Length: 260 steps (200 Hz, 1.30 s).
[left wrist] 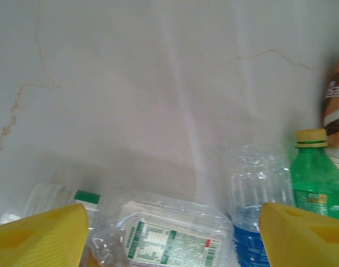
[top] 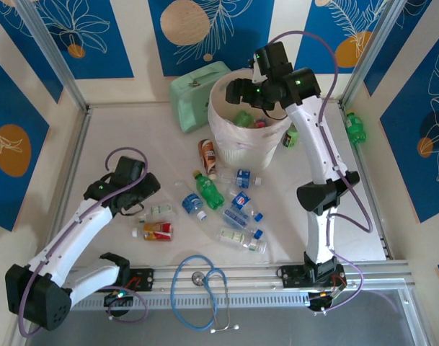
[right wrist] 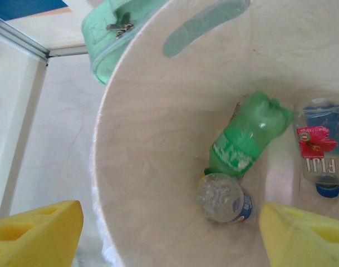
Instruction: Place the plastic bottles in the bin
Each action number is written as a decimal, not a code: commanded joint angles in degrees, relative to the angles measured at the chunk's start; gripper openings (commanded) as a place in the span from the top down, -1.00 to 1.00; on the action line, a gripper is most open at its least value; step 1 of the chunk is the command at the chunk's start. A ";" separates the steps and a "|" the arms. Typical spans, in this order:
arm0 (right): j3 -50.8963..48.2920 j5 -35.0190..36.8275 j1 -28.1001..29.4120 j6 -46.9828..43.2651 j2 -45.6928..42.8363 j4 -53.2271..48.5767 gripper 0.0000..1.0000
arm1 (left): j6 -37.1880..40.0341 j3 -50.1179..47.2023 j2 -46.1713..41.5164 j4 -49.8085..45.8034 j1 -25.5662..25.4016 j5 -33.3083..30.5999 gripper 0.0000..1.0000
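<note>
Several plastic bottles [right wrist: 247,139] lie on the floor of the bin [right wrist: 152,167], directly under the right gripper [right wrist: 169,236], whose jaws stand apart and empty. Loose bottles [top: 230,209] lie scattered on the table [top: 118,130]. A crushed clear bottle [left wrist: 175,233] lies below the spread jaws of the left gripper [left wrist: 169,247], seemingly untouched.

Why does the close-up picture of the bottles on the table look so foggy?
Left wrist view: hazy and soft, a pale streak of glare runs down the table, and the nearest clear bottle is blurred. Right wrist view: the bin wall looks washed out, the green bottle inside soft. Top external view: sharpest, evenly lit, faint shadows.
</note>
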 commanded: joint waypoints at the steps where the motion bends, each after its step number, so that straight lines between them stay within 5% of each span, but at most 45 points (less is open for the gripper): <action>1: -4.19 1.74 3.03 -0.83 -8.03 -0.15 -0.65 | 3.02 2.13 0.25 2.71 -2.36 -0.05 -0.60; 66: -34.92 15.09 19.39 0.07 -33.40 5.48 -0.72 | 6.16 4.67 3.63 4.06 -6.98 -1.04 -0.62; 111: -62.91 16.38 28.60 7.05 -48.79 9.94 -0.73 | 3.45 2.46 3.97 6.16 -6.98 0.22 -0.63; 156: -81.87 17.16 33.02 15.82 -51.66 11.98 -0.77 | 2.31 1.95 3.71 6.70 -6.98 0.77 -0.65; 202: -93.09 2.95 36.68 17.18 -50.90 17.38 -0.76 | 1.79 1.64 3.42 6.92 -6.90 0.68 -0.67; 260: -102.28 -0.84 34.94 20.26 -49.37 22.40 -0.76 | 0.81 0.73 3.79 8.51 -6.90 2.00 -0.66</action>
